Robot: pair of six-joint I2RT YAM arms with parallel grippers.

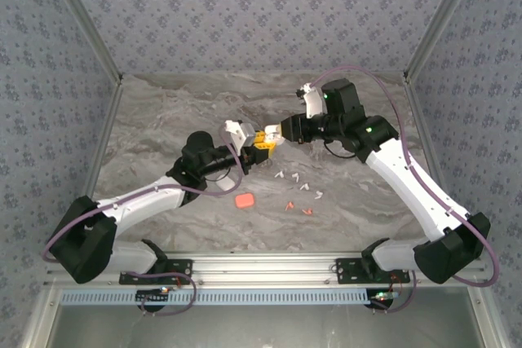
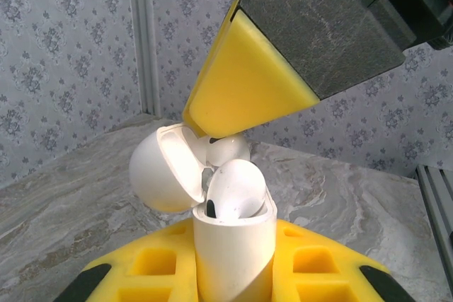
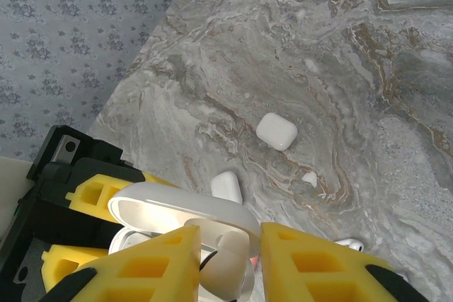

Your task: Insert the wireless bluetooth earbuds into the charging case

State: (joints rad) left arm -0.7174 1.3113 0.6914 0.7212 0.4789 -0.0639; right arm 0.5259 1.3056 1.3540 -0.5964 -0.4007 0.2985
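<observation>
Yellow foam jaws of your left arm are clamped on the body of the white case (image 2: 233, 252). They hold it upright above the tabletop (image 1: 163, 112), with the lid (image 2: 159, 175) swung open to one side.

The step in hand, as I judge it, is seating the buds. One bud (image 2: 237, 189) sits in the near well with its round head above the rim, so it is probably not fully down. A second bud (image 2: 228, 150) shows behind it, directly under one right jaw, which looks to touch it.

In the right wrist view your right jaws stand narrowly apart over the open case, with a white bud in the gap between them. Whether they pinch that bud or only stand beside it, I cannot tell.

The next move calls, I think, for a short straight push along the well, not sideways. Keep the left grip firm so the case does not twist. Lift away slowly, so the bud is not dragged out, and do not knock the lid.

The loose buds (image 1: 295, 177) lie on the tabletop on the near side of the jaws, well apart from both. The red buds (image 1: 306, 212) are a little closer to you, near a pink case (image 1: 244, 200). Two spare cases (image 3: 276, 131) lie below the right jaws.
</observation>
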